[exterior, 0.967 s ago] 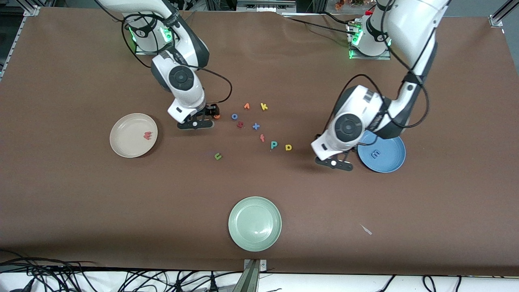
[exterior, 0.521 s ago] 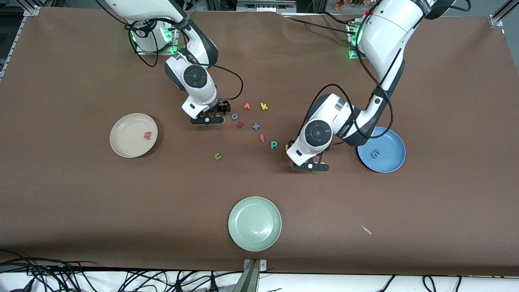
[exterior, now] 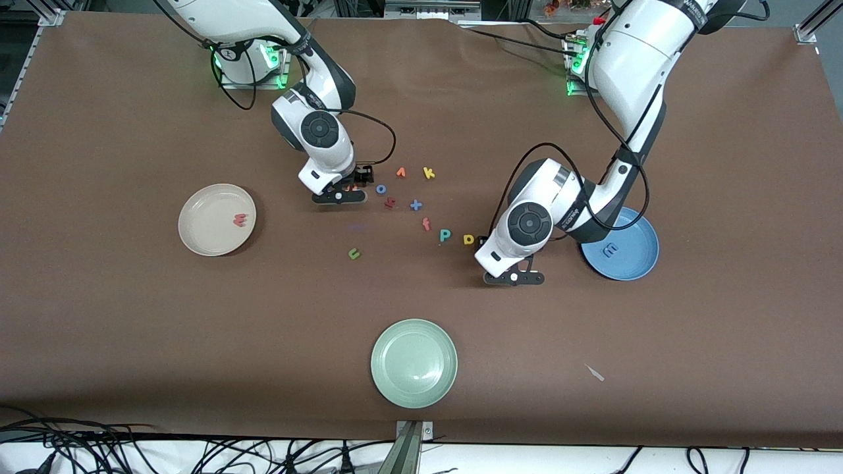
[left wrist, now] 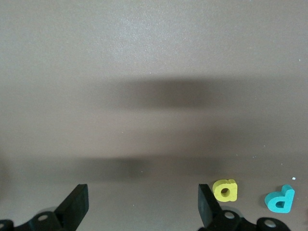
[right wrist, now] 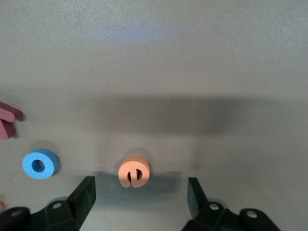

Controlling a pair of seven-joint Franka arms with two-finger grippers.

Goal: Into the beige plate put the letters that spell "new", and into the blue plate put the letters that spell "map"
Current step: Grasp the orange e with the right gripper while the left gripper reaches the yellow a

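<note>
Since a second ago the right hand [right wrist: 139,192] has come down astride the orange e [right wrist: 134,172], fingers parted and starting to narrow, while the left hand [left wrist: 142,204], released, has shifted beside the yellow a [left wrist: 224,190]; the w [exterior: 240,220] lies in the beige plate [exterior: 201,224], the m [exterior: 611,249] in the blue plate [exterior: 642,253].

Right gripper [right wrist: 139,197] is sitting with jaws apart around the orange e [right wrist: 134,172], bare table on either side of it, but the blue o [right wrist: 40,163] and dark red letter [right wrist: 8,120] are crowding just beside toward the left arm's end. Left gripper [left wrist: 142,207] is hanging jaws wide over bare table, with the yellow a [left wrist: 224,190] touching close by one finger and the teal p [left wrist: 281,199] just past it. Wide bare table is lying between the letter cluster and the pale green plate [exterior: 413,390].
</note>
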